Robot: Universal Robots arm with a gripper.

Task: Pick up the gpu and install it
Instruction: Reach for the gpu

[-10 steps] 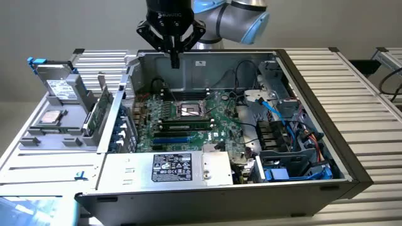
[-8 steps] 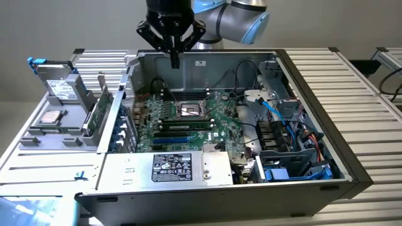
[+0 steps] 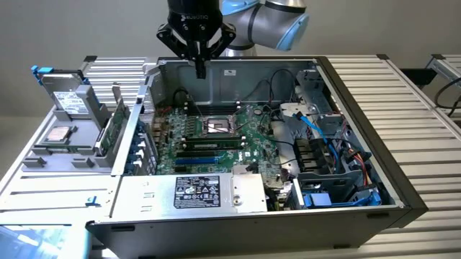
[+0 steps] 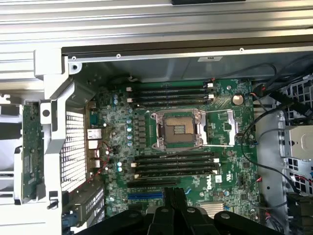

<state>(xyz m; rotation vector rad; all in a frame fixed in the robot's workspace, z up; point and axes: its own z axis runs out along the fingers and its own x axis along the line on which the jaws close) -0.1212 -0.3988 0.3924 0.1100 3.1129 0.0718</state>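
The gripper [image 3: 200, 69] hangs pointing straight down, its two black fingers [image 4: 180, 199] pressed together with nothing between them (tips meeting as one). Above it, the grey-and-blue arm [image 3: 277, 19] bends away sideways.

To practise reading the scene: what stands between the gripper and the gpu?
In the exterior view, the metal side wall of the computer case: the gripper hangs above the case, the gpu stands outside in a grey rack.
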